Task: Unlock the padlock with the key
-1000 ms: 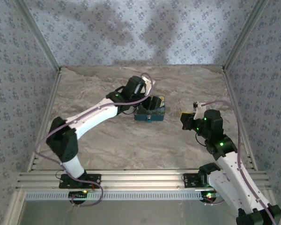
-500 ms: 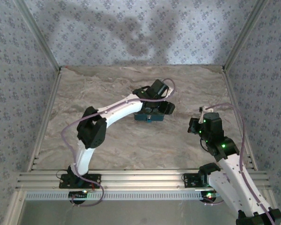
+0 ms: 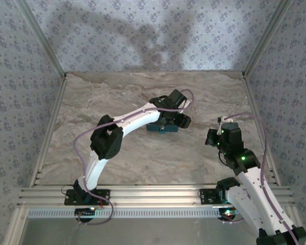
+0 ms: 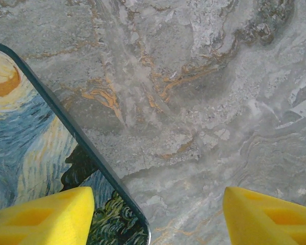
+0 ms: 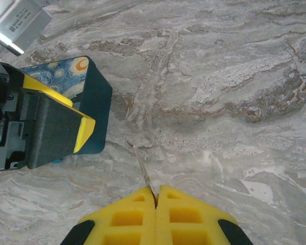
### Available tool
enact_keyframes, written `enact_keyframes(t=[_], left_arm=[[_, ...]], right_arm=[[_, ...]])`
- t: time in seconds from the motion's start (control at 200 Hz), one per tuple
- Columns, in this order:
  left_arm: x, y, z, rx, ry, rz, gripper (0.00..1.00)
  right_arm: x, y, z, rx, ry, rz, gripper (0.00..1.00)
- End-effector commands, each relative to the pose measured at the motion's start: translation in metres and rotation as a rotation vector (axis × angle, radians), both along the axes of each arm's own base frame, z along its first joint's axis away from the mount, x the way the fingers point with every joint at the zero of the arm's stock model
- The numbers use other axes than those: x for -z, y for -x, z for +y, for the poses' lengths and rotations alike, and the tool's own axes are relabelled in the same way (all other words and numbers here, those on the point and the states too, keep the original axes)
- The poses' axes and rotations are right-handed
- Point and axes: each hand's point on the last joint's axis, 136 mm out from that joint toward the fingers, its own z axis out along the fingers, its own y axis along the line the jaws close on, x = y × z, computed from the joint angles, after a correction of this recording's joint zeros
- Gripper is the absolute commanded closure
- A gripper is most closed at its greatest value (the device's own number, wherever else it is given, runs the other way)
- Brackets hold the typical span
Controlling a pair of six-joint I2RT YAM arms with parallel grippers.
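Marble-patterned table (image 3: 117,102): grey-beige stone print veined with orange; it carries the box and both arms work over it.
Blue box (image 3: 155,127): starry-night print with a dark teal rim, lying near the table's middle, partly under the left arm's wrist.
Left hand (image 4: 158,217): spread wide, pointing down. One of its yellow fingers (image 4: 41,214) hangs over the box's corner and the other over bare table just beside it. Whether the first touches the lid cannot be told.
Right hand (image 5: 157,196): yellow pads pressed together, pinching the key.
Key (image 5: 144,171): a thin metal blade, likely its shaft, poking out from between the pads and slanting toward the box, its tip apart from the box wall, above bare table.
Right arm: well to the right of the box in the top view.
Padlock: its place cannot be told from these views.
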Motion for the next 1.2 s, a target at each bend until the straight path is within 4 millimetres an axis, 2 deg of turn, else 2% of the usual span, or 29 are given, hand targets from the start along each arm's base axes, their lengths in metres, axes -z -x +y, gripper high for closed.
enact_keyframes(t=[0.0,0.455,0.724,0.859,0.974,1.094,1.194], left_arm=[[0.007,0.021,0.001,0.036,-0.012,0.058,0.33],[-0.005,0.052,0.032,0.047,0.011,0.059,0.33],[-0.020,0.050,0.032,0.047,0.038,0.024,0.32],[-0.043,0.044,0.033,0.036,0.077,-0.017,0.29],[-0.069,0.038,0.044,0.005,0.134,-0.071,0.25],[-0.091,0.032,0.068,-0.056,0.198,-0.135,0.20],[-0.100,0.030,0.096,-0.115,0.257,-0.181,0.15]], right_arm=[[-0.006,-0.001,-0.001,0.005,-0.009,0.007,1.00],[-0.002,-0.013,0.018,-0.083,-0.052,0.028,1.00],[0.000,-0.020,0.035,-0.149,-0.104,0.045,1.00],[0.003,-0.022,0.043,-0.185,-0.126,0.056,1.00],[0.003,-0.025,0.054,-0.228,-0.157,0.063,1.00],[0.003,-0.030,0.068,-0.285,-0.199,0.069,1.00],[0.002,-0.034,0.084,-0.347,-0.236,0.079,1.00]])
